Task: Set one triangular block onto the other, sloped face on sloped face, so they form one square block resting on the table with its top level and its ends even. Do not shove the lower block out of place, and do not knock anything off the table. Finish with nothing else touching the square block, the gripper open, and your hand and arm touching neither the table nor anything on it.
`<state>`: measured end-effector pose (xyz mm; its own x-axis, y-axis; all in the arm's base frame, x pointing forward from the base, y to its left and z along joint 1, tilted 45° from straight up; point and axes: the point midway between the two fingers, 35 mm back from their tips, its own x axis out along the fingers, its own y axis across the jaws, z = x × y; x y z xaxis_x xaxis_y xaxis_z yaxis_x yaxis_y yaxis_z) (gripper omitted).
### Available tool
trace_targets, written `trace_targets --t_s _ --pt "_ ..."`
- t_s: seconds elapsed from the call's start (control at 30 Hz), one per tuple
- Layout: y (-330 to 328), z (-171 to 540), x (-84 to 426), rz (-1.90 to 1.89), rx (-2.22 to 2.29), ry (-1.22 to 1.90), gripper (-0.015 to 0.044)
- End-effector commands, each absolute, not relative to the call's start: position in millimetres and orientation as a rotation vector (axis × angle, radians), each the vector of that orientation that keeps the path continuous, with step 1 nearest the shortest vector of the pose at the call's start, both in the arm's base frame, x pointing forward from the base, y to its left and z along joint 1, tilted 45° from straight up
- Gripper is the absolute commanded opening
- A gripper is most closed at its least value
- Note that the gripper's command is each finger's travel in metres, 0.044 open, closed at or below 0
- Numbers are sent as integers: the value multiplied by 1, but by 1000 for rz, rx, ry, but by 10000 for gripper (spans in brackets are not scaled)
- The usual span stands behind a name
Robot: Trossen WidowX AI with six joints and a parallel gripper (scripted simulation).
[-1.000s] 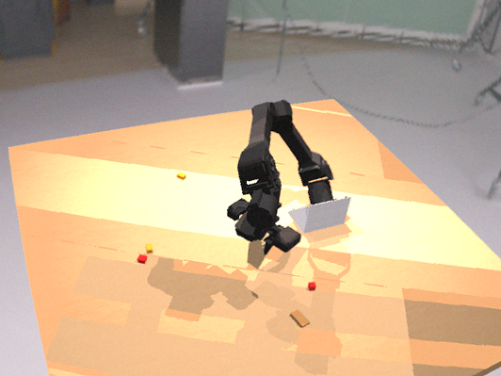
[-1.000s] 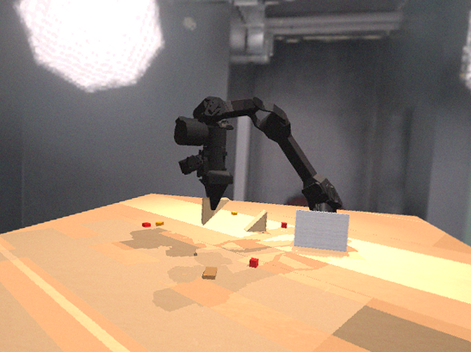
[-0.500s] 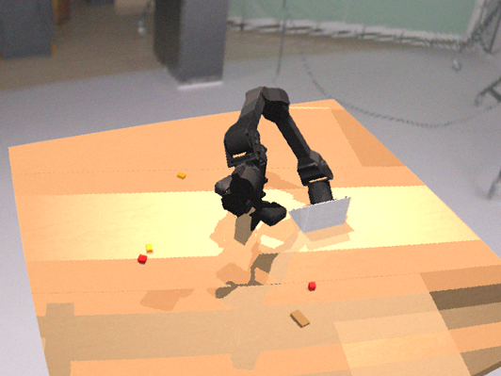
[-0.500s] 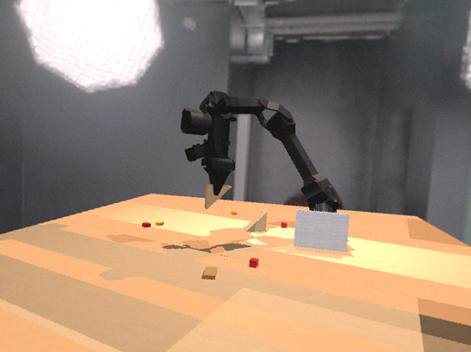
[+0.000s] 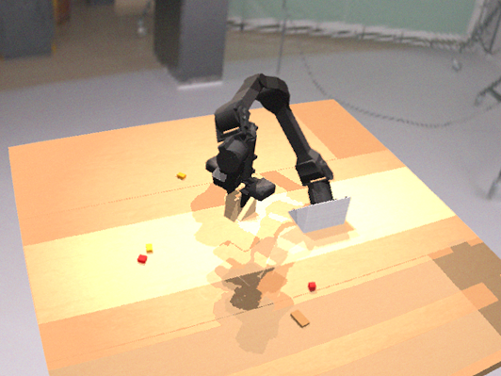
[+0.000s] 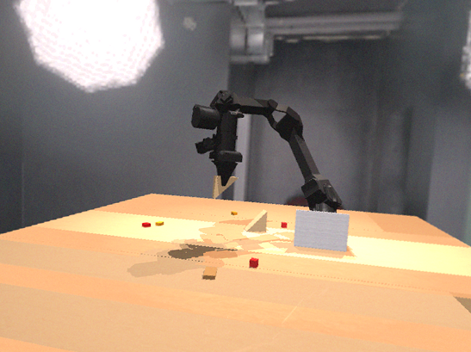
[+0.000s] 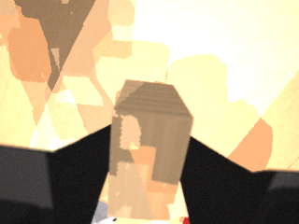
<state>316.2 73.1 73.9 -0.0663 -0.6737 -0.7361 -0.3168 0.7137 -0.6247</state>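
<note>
My gripper (image 5: 244, 198) (image 6: 226, 181) (image 7: 146, 134) is shut on one tan triangular block (image 5: 231, 208) (image 6: 216, 187) (image 7: 165, 135). It holds this block in the air above the table, narrow edge down, one side near upright and the other slanting. The other triangular block (image 6: 257, 223) rests on the table in the exterior view, its slope rising to the right. There it appears lower and to the right of the held block, apart from it. I cannot make out the lower block in the top view or the wrist view, where the held block and fingers cover the middle.
A pale grey slanted panel (image 5: 322, 215) (image 6: 321, 231) stands before the arm's base. A thin brown tile (image 5: 299, 318) (image 6: 209, 273) and a red cube (image 5: 311, 285) (image 6: 254, 262) lie toward the front. A red piece (image 5: 142, 259) (image 6: 145, 224) and a yellow piece (image 5: 149, 247) (image 6: 159, 223) lie left.
</note>
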Motion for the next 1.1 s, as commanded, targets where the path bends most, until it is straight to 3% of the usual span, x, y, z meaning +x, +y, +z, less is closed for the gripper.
trace_targets --t_s 0.0,0.63,1.07 --pt "62 90 309 -349 -820 1661 0" --pt "16 149 271 -341 -837 1645 0" --pt "-12 126 256 -366 -825 1668 0"
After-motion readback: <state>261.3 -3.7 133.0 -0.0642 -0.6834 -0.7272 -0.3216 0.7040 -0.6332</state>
